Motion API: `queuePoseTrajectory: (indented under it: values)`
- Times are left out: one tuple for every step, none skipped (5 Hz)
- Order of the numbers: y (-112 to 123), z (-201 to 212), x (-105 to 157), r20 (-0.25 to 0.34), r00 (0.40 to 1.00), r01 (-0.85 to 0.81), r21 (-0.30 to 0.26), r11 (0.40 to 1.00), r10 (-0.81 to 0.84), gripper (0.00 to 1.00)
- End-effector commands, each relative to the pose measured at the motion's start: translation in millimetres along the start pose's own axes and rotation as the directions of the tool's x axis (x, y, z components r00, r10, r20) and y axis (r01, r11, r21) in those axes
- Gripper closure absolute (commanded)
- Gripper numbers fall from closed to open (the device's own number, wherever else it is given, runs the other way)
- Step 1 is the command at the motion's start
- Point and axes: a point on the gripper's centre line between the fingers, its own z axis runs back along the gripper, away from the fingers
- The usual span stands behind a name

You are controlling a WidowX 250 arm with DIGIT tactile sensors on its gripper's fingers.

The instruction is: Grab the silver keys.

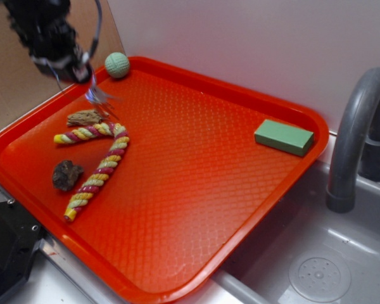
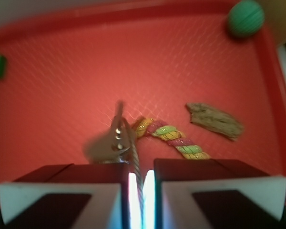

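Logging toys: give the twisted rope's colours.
Yellow, red and pale green-white strands on the twisted rope toy; exterior view shows it best.

The tray (image 1: 196, 190) is orange-red with a fine diamond pattern, the ball (image 1: 117, 64) and block (image 1: 283, 137) are green. The rope (image 1: 98, 171) has yellow, red and white twisted stripes; the keys (image 2: 115, 143) are shiny silver-grey

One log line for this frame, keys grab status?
phase: lift | end effector: shut on silver keys wire ring | keys: hanging above red tray | near: rope toy

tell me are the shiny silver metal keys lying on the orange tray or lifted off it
Lifted: the silver keys dangle by their wire ring from the shut gripper above the orange tray.
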Motion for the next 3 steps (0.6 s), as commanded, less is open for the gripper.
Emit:
queuePoseTrajectory:
  values:
    - [-21,99,45,0.021,0.999,0.046,0.058,0.997,-0.047,1.00]
    - [-22,126,52,-0.011,0.999,0.035,0.060,0.998,-0.034,1.00]
    - [-21,123,50,-0.044,0.999,0.033,0.053,0.998,-0.030,1.00]
